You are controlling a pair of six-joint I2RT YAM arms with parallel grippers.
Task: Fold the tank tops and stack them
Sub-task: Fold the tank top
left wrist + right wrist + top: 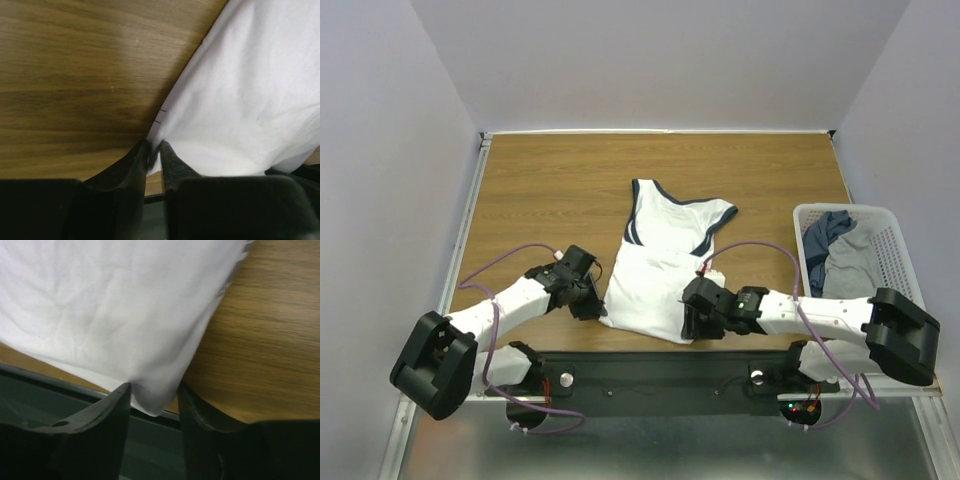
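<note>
A white tank top (pixel 660 260) with navy-edged neck and armholes lies flat on the wooden table (pixel 550 190), its hem toward the near edge. My left gripper (pixel 592 300) sits at the hem's left corner. In the left wrist view the jaws of my left gripper (pixel 154 145) stand a narrow gap apart, with the corner of the white cloth (pixel 240 100) between the tips. My right gripper (pixel 695 322) is at the hem's right corner. The right wrist view shows my right gripper (pixel 155 390) open wider, the cloth corner (pixel 110 305) hanging loose between its fingers.
A white mesh basket (pixel 895 240) stands at the right edge of the table. It holds a grey top (pixel 850 265) and a dark blue one (pixel 825 232). A black rail runs along the table's near edge below both grippers.
</note>
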